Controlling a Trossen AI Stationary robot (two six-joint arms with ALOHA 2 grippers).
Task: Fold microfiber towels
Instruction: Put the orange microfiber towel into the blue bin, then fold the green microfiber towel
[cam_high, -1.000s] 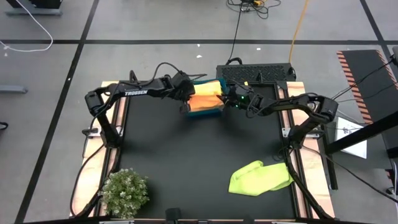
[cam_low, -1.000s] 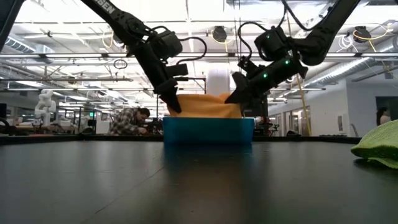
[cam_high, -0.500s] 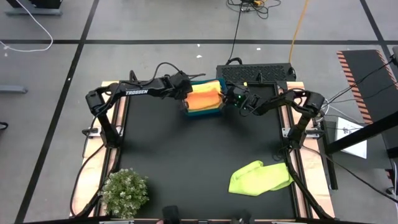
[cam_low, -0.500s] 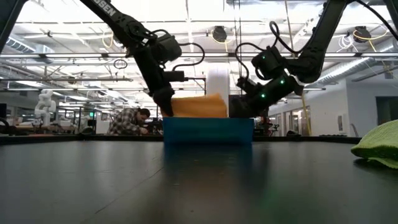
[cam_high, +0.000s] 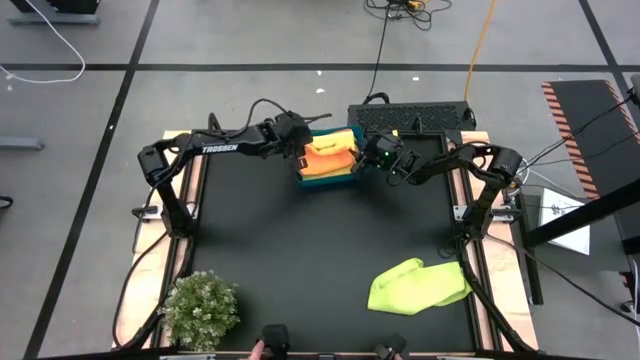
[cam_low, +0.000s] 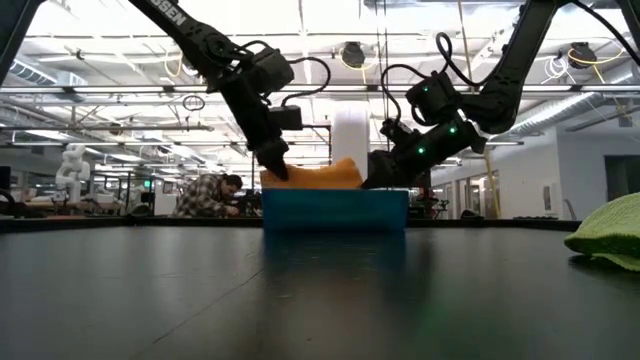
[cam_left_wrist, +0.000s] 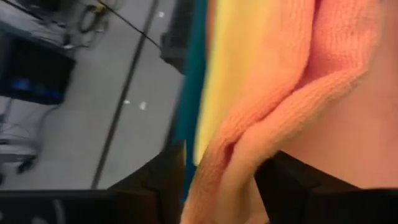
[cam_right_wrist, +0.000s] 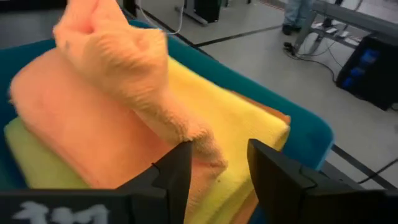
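Observation:
A blue bin (cam_high: 328, 181) stands at the table's far middle and holds a stack of folded microfiber towels. An orange towel (cam_high: 325, 158) lies on top, over a yellow towel (cam_right_wrist: 236, 127) and a lime green one (cam_right_wrist: 34, 165). My left gripper (cam_high: 303, 155) is at the bin's left end and my right gripper (cam_high: 362, 160) at its right end. Both are open, each with a raised part of the orange towel between its fingers. Another lime green towel (cam_high: 415, 285) lies crumpled on the table's near right. My left gripper stands open around a raised fold (cam_left_wrist: 239, 158) at the orange towel's left end, slanting down from the left; the fold fills the gap and lies against both fingers. My right gripper has the towel's raised right-end corner (cam_right_wrist: 202, 146) against one finger (cam_right_wrist: 180, 168), with a gap to the other.
A small bushy plant (cam_high: 202, 308) stands at the near left corner. A black device (cam_high: 410, 115) lies just beyond the table's far edge, behind the bin. The dark tabletop between the bin and the near edge is bare but for the crumpled towel.
Both grippers held the orange towel stretched between them above the bin. They have sunk with it, the right one more, and laid it on the stack. Both have then opened, and the towel has gone from taut to slack, its ends bunched up.

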